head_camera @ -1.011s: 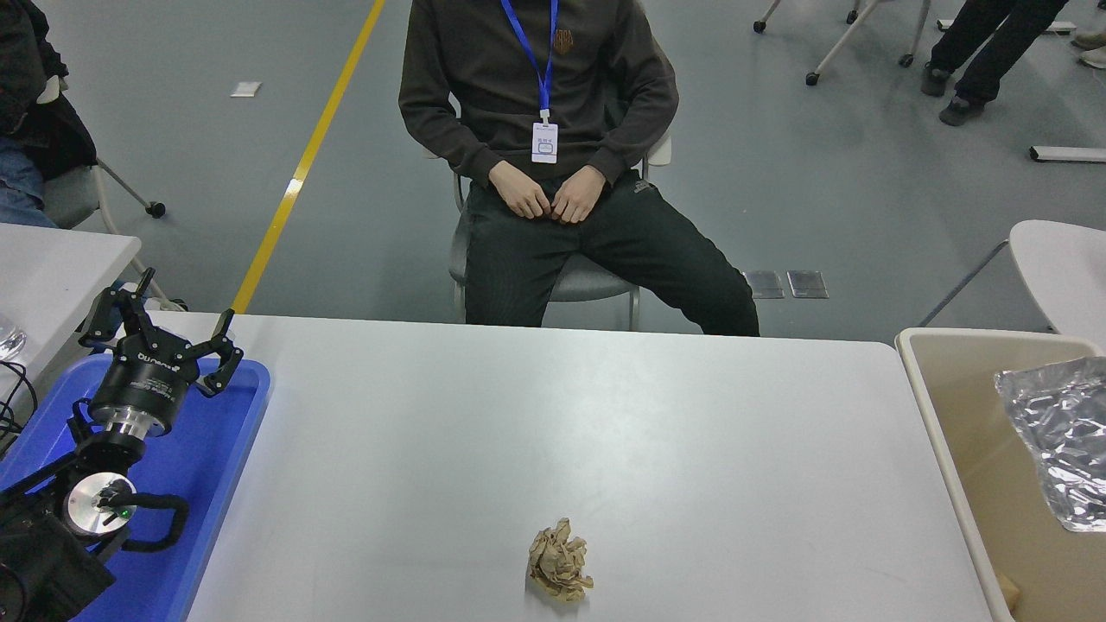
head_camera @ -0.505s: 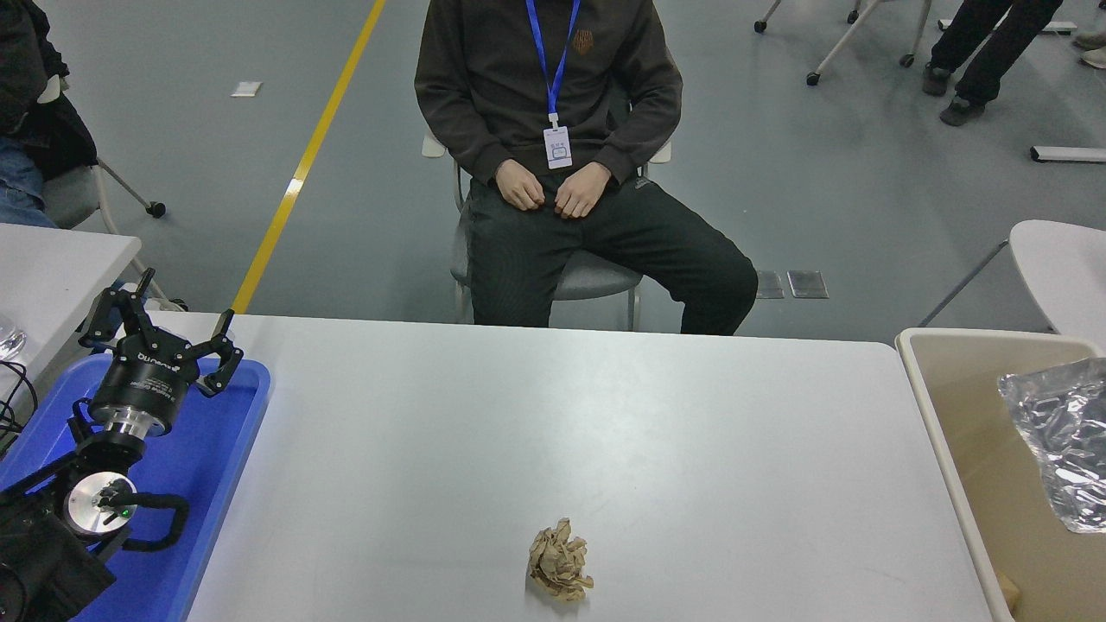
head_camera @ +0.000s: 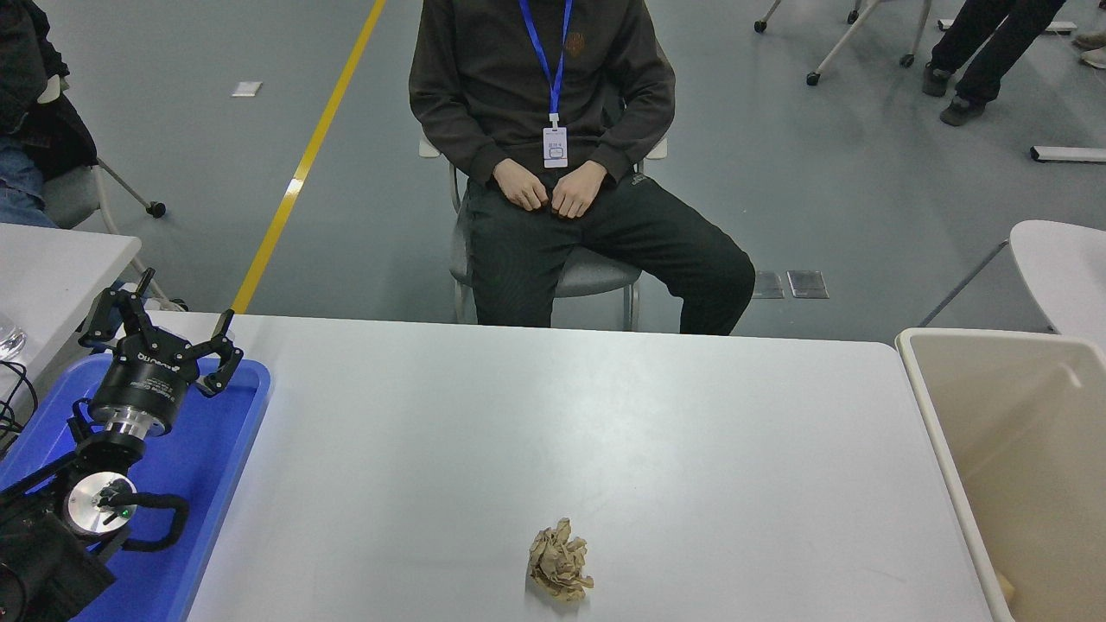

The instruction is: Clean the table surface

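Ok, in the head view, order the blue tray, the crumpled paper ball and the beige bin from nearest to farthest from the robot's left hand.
1. Blue tray: at the table's left edge, directly under the left hand.
2. Crumpled paper ball: on the table surface, near the front edge, around the middle.
3. Beige bin: past the table's right end, farthest away.

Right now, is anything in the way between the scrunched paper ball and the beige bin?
No. Only bare table surface lies between the crumpled paper ball and the beige bin at the right.
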